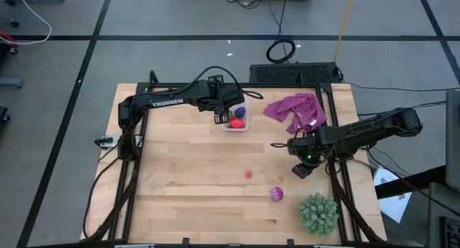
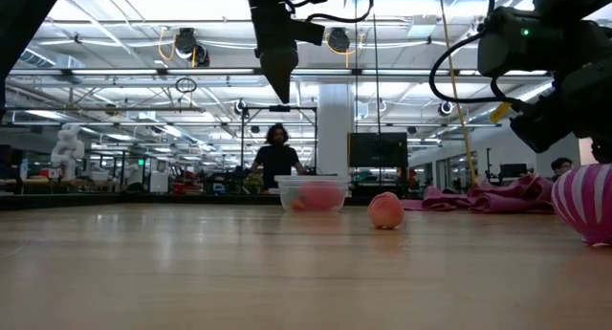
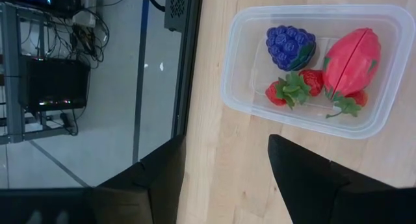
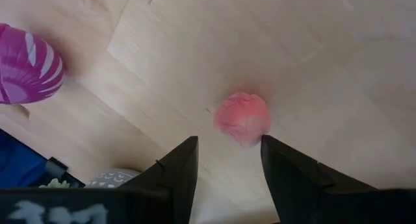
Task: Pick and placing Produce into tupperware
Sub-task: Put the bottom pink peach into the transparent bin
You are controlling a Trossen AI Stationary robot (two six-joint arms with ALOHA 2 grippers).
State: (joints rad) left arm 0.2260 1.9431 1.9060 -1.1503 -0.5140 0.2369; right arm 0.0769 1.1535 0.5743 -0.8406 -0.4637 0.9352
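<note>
The tupperware [image 1: 236, 118] sat just beside the left claw [image 1: 218, 119], whose fingers hung parted and empty. Farther right, a pink produce piece [image 1: 249, 174] lay ahead of the released right claw [image 1: 297, 170].

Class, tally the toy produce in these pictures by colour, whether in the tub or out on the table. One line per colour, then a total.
Blue-purple berry: 1
Red strawberries: 3
Large red-pink fruit: 1
Pink piece: 1
Striped magenta ball: 1
Total: 7
</note>
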